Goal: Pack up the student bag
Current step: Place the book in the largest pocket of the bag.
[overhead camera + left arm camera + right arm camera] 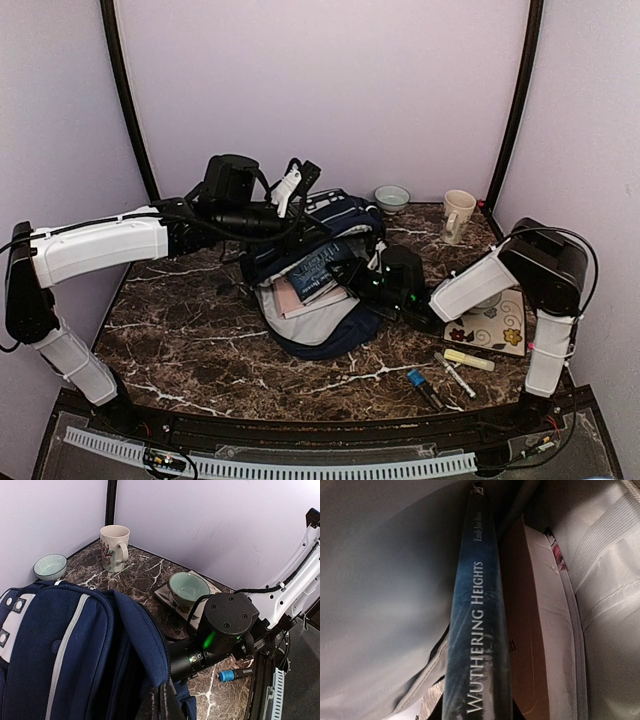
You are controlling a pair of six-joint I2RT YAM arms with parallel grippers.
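The student bag [335,215] lies open in the middle of the table, navy with a pale grey lining [380,605]. My left gripper [303,190] is shut on the edge of its navy flap [145,645] and holds the flap raised; its fingertips [172,706] show pressed together at the bottom of the left wrist view. My right gripper [362,272] reaches into the bag's mouth, shut on a dark blue book [480,645] titled "Wuthering Heights". The book lies tilted, cover up, on a pale orange book [532,630] inside the bag.
A small bowl [391,197] and a mug [458,215] stand at the back right. A flowered tile [497,325] with a bowl [187,587] sits under the right arm. A yellow highlighter [468,359], a pen [455,375] and a blue-capped marker [418,380] lie front right.
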